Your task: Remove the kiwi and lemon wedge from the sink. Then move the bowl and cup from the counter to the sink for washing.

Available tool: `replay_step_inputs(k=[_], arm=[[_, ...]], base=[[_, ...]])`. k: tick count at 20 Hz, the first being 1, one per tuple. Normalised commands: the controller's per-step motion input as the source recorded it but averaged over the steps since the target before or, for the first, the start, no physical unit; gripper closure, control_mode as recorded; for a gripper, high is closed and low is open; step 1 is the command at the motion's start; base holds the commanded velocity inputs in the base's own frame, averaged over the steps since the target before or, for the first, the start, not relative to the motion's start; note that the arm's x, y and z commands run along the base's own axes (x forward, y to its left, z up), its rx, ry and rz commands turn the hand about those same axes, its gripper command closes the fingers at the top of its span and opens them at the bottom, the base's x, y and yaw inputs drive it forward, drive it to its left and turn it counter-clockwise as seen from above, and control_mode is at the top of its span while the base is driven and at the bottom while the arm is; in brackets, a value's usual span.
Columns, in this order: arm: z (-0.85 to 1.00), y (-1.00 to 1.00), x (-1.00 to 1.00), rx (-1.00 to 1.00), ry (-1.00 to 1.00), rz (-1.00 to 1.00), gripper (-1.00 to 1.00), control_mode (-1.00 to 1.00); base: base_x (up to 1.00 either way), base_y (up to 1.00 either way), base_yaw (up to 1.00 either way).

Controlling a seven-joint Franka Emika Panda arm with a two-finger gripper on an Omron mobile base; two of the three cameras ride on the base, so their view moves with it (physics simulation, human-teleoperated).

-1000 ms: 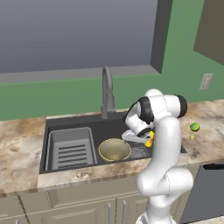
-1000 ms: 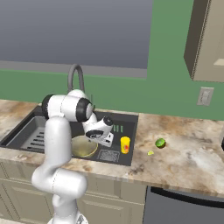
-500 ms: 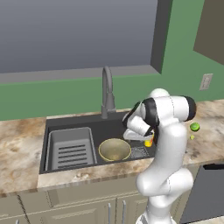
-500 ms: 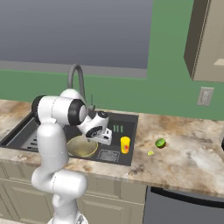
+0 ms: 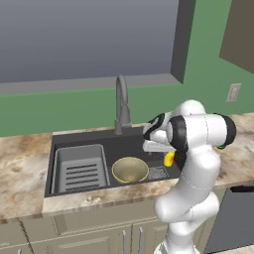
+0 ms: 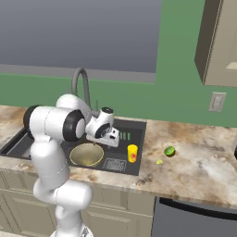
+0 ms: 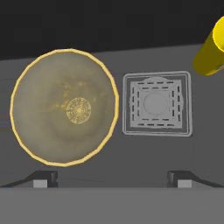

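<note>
Gripper (image 7: 112,178): fingers spread wide, nothing between them, hanging over the sink floor and looking down at bowl and drain.
Sink (image 5: 74,140): dark grey basin set in the marbled counter (image 6: 203,157); grey ribbed rack (image 5: 80,169) on its left side, faucet (image 5: 121,104) at the back.
Bowl (image 7: 64,107): tan-gold, upright on the sink floor, just beside the square drain (image 7: 156,103), betw. rack and drain.
Cup (image 6: 132,153): yellow, red mark on its side, standing upright in the sink's right end, near the drain; its top shows at the upper right of hand view.
Kiwi (image 6: 169,151): green, on the counter right of the sink, out of the basin.
Lemon wedge (image 6: 159,161): pale sliver on the counter, near the kiwi, apart from it, closer to the counter's front edge.
</note>
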Motion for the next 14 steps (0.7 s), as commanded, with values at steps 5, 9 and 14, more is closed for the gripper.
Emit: replay_step_inputs(k=[5,9,14], arm=[[0.38,-0.15,-0.28,-0.02,0.0,0.0,-1.0,-1.0],[0.37,-0.12,-0.34,-0.03,0.0,0.0,-1.0,-1.0],[0.38,-0.08,-0.37,-0.05,-0.01,0.0,-1.0,-1.0]], base=[[0.0,0.0,0.0],[0.0,0.0,0.0],[0.0,0.0,0.0]])
